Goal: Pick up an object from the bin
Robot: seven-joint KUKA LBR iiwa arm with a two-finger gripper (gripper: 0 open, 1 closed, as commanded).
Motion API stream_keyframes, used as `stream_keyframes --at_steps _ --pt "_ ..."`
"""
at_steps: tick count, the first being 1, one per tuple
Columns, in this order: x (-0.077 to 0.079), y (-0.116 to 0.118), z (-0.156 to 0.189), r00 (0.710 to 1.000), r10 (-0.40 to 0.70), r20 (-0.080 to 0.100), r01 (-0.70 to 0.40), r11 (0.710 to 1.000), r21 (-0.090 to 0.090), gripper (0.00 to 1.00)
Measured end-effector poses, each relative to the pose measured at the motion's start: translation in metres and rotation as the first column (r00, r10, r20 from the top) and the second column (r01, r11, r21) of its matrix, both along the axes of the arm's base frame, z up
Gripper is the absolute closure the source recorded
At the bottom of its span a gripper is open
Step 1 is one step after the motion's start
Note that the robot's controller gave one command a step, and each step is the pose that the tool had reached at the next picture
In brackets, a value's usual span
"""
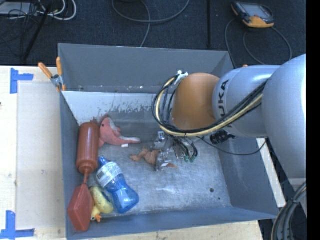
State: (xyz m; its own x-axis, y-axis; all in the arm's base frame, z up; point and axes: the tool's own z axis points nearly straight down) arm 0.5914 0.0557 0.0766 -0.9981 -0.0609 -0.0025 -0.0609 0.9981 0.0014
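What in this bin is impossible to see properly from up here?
- The small brown thing mid-bin, camera view: too small to name, its right end behind the gripper.
- The yellow thing, lower-left corner: partly covered by the blue bottle.
- Floor of the bin at back right: hidden under the arm's orange cover.

The end effector [165, 158] covers part of a small brown thing [145, 156] in the middle of the bin [125, 69]; its kind is too small to tell. The orange wrist cover [192, 101] hides the bin floor beneath it. A yellow thing [101, 200] is partly hidden by the blue bottle [117, 186].
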Motion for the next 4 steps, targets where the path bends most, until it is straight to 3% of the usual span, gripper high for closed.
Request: stream_keyframes --at_steps 4 --pt "-0.0018 -0.0004 0.0074 1.000 -0.002 -0.007 0.002 1.000 -0.001 1.00"
